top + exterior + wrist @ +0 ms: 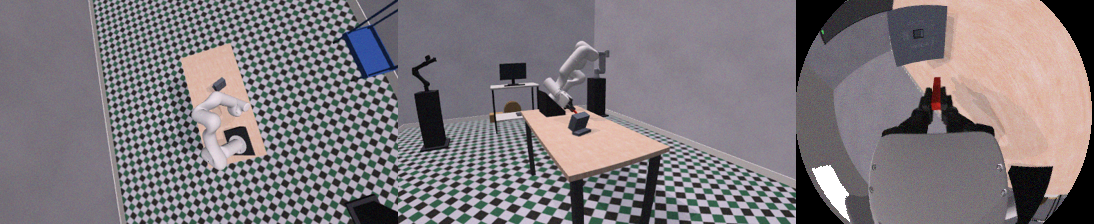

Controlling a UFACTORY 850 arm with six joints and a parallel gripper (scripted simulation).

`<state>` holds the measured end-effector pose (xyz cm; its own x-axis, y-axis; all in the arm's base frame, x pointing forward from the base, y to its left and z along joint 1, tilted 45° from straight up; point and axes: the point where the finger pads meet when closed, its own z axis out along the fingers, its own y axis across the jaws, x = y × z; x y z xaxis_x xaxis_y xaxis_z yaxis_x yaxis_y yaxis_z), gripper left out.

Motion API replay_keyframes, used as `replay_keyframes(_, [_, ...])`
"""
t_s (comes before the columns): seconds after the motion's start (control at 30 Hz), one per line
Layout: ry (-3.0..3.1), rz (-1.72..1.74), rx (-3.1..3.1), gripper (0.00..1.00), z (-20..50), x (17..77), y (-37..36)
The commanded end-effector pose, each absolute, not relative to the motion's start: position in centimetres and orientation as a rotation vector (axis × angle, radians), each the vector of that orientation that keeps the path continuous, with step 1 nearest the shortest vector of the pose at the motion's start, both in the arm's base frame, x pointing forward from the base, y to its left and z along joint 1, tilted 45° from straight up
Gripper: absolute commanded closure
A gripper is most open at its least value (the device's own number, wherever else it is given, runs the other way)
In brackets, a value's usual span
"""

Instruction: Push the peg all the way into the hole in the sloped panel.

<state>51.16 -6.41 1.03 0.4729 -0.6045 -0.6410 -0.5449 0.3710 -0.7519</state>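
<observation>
One red peg [936, 94] clamped in tool [937, 106], long axis aimed at sloped panel [920, 34] hole [917, 32].

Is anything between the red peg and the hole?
Nothing visible. The hand holds the peg pointed at the panel, with open space up to the hole.

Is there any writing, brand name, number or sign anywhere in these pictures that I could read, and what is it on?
None can be read.
The sloped panel, red peg, gripper and table are all plain.
The monitor screen is dark; any marks on it are too small to tell.
</observation>
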Motion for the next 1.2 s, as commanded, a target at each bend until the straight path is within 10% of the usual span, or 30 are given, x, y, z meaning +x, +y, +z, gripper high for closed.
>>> replay_keyframes(0.0, [1.189,-0.098,-1.214,1.00,0.2,51.2,-7.7])
replay_keyframes(1.17, [1.292,-0.318,-0.978,1.00,-3.8,51.4,-12.7])
